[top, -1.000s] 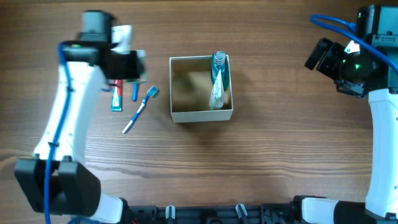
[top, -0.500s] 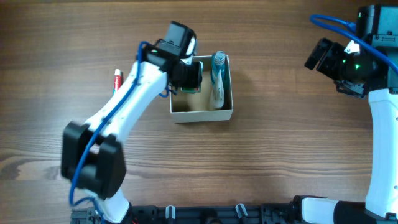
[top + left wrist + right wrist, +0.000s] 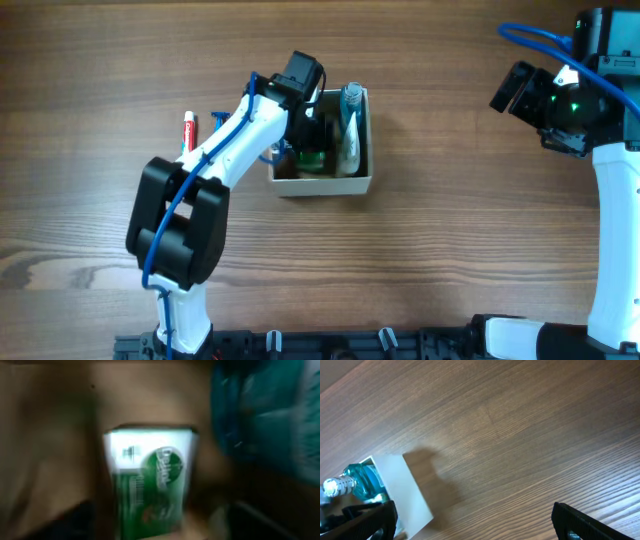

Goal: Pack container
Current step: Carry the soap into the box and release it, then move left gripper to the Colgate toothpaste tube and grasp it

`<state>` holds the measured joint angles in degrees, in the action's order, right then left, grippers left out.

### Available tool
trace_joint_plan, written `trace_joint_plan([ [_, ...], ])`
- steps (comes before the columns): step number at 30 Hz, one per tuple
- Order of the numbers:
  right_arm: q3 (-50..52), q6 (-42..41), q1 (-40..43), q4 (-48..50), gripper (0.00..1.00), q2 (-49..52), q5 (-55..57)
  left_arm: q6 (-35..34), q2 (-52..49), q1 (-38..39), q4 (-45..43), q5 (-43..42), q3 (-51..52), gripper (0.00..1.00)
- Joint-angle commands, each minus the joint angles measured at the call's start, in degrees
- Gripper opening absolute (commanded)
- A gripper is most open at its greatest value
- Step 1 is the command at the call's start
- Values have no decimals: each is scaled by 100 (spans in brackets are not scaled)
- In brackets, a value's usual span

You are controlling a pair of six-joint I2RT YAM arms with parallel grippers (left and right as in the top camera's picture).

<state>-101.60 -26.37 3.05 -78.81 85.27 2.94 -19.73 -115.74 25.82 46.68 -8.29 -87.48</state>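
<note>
**Left pincer down in the container, green box with it**

Parked near the middle of the wood-grain surface, a touch toward the far edge: the container, square and shallow, white cardboard outside, tan-brown inside. Along its right wall, a clear blue bottle with a silvery cap and a floppy white tube. Left pincer reaching in at the left side, glossy green box right under it. Can't tell from overhead how far open it is.

Some help from the left wrist view. Just a smeared green box in the middle, brown cardboard behind, teal blur upper right. But the fingers are apart, so it's been let go.

Off toward the left edge, a red-and-white toothpaste tube lying flat.

Right pincer up by the right edge, spread wide, holding nothing. Only in its wrist view: the container's plain white outer wall and the bottle cap from the side.

Versus half a second ago: left arm further into the container, green box closer to the near wall, right arm same spot.
</note>
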Motion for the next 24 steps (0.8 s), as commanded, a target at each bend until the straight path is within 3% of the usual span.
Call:
trace_joint_plan([
  [1,-48,-76,15,15,100,63,-46,-66,887,-192,28,-225,-74,100],
  [10,-48,-76,15,15,100,63,-46,0,2516,-699,348,-192,-72,100],
  [13,-48,-76,15,15,100,63,-46,345,2935,-1097,776,708,-72,100],
  [14,-48,-79,15,15,100,63,-46,476,2935,-1329,1034,1294,-70,100],
  [16,-48,-76,15,15,100,63,-46,579,2813,-1622,1198,1526,-17,100],
  [22,-48,-79,15,15,100,63,-46,1156,1976,-2516,1193,1384,503,100],
  [24,-48,-79,15,15,100,63,-46,1539,1478,-2761,1130,1049,584,95],
])
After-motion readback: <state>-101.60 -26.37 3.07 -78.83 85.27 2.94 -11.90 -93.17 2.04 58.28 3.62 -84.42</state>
